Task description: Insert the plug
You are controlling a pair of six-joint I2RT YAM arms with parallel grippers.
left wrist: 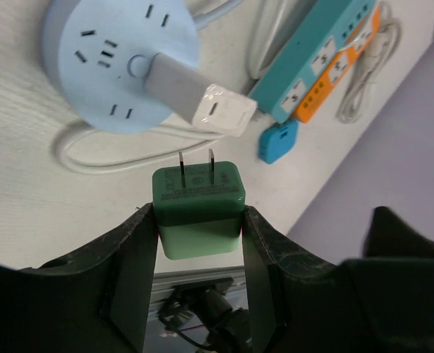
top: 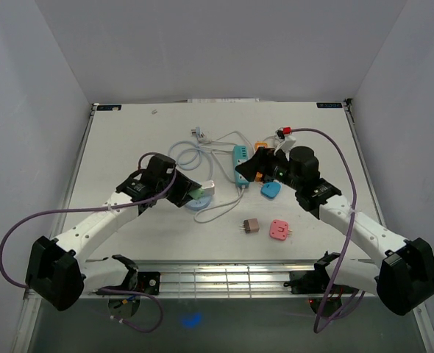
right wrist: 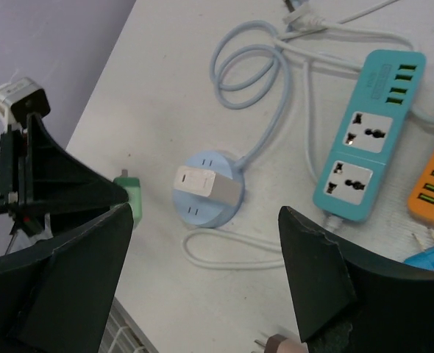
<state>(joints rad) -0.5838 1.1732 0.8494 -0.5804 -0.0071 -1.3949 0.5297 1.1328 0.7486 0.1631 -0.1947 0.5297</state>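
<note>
A green plug with two metal prongs is clamped between my left gripper's fingers, prongs pointing away from the wrist. It hangs just short of the round light-blue socket, which has a white adapter plugged into its middle. From above, the left gripper sits at the socket's left edge. My right gripper is open and holds nothing, hovering above the table and looking down on the socket and the green plug. In the top view, it is over the power strips.
A teal power strip and an orange one lie at the centre back amid white and pale-blue cables. A blue plug, a pink plug and a brown plug lie loose nearer the front.
</note>
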